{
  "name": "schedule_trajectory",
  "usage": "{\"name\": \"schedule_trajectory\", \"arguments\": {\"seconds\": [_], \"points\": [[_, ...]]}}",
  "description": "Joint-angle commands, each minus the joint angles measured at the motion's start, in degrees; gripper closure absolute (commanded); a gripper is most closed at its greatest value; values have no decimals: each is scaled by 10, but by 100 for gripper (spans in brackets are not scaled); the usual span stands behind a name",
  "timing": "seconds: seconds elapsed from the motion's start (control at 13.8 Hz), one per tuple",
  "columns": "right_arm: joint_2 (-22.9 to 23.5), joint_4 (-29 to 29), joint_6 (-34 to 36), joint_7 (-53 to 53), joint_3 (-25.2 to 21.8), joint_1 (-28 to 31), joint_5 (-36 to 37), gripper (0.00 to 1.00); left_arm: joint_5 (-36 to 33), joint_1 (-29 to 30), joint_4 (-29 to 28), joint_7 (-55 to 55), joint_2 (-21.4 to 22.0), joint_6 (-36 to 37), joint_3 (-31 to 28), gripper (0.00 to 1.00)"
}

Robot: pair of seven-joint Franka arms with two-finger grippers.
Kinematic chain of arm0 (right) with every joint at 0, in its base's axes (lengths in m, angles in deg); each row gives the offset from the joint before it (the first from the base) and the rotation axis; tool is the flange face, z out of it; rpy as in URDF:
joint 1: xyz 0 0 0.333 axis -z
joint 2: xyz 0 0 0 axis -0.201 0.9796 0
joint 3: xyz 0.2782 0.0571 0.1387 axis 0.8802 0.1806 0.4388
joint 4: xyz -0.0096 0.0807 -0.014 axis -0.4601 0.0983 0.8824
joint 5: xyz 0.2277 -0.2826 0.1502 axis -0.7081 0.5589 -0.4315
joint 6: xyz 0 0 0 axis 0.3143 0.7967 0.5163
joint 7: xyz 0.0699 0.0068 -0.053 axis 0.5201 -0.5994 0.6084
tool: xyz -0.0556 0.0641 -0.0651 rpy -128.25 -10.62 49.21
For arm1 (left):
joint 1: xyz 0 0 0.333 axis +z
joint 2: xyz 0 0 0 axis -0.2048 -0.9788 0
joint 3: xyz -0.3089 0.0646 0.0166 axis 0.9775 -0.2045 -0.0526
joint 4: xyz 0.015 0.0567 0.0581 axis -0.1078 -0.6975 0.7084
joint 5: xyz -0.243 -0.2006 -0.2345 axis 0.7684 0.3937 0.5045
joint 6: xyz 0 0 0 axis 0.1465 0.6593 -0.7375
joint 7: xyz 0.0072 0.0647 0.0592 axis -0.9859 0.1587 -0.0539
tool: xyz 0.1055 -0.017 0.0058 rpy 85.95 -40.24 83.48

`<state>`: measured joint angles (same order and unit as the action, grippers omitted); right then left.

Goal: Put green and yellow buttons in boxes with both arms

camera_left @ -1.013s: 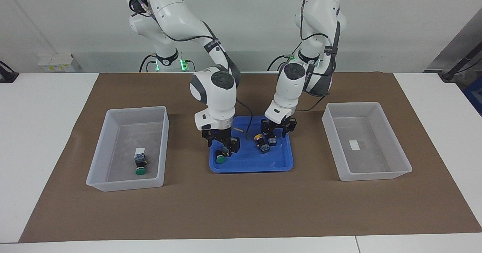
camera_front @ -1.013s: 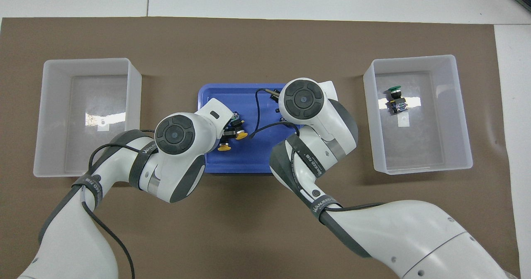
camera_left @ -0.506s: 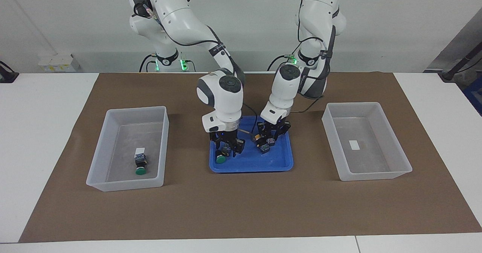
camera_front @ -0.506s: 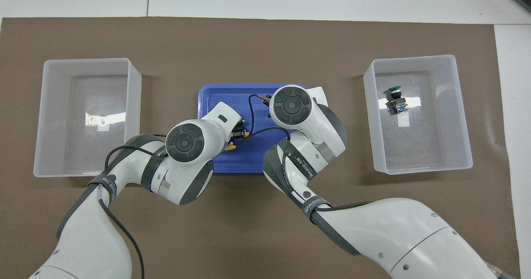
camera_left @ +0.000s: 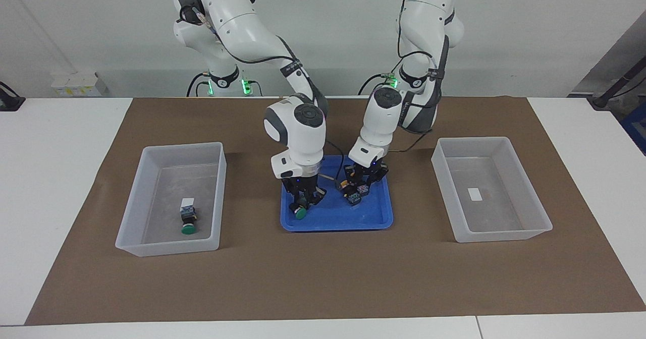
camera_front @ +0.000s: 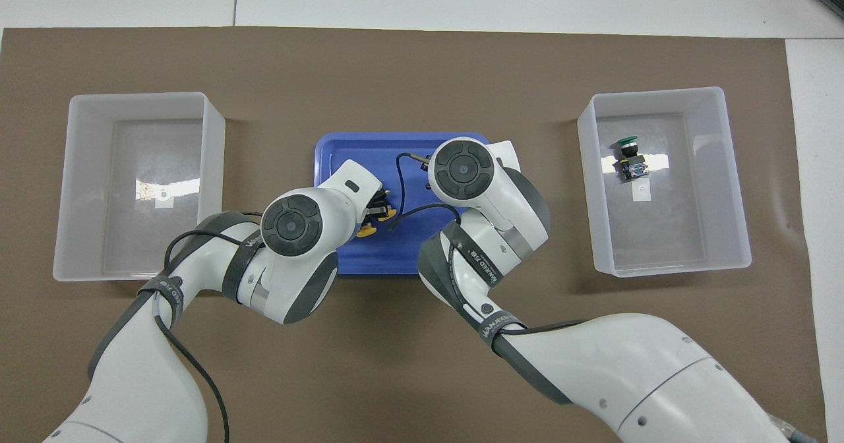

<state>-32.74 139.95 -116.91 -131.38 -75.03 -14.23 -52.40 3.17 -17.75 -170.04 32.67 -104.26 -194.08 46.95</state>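
A green button lies in the blue tray, toward the right arm's end. My right gripper is down in the tray and shut on its black body. Two yellow buttons lie together at the tray's middle; their caps show in the overhead view. My left gripper is low over them. A second green button lies in the box at the right arm's end, and also shows in the overhead view. The other box holds only its sticker.
The tray sits mid-table between the two boxes, on a brown mat. Both wrists stand close together over the tray. In the overhead view the right arm covers the tray's green button.
Both grippers have come down into the tray. The right gripper's fingers have narrowed around the green button, whose cap shifted slightly. The left gripper has dropped over the yellow buttons.
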Motion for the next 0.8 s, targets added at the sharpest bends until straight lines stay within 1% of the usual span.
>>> {"name": "schedule_trajectory", "arguments": {"seconds": [0.0,0.14,0.29,0.36,0.58,0.72], "points": [[-42,14,1,-11,3,18,2,100,4,8,33,-2,0,44,-6,100],[-75,28,23,3,4,30,2,100,-1,29,76,-9,18,134,-8,100],[-88,31,36,20,4,31,2,100,-1,60,115,-41,39,214,-7,100],[-90,31,42,34,4,32,2,100,-1,75,130,-62,45,243,-6,100],[-91,32,43,60,4,39,2,100,2,131,169,-128,55,303,-5,100],[-94,31,53,94,4,44,2,100,4,179,170,-226,59,311,-5,100]]}}
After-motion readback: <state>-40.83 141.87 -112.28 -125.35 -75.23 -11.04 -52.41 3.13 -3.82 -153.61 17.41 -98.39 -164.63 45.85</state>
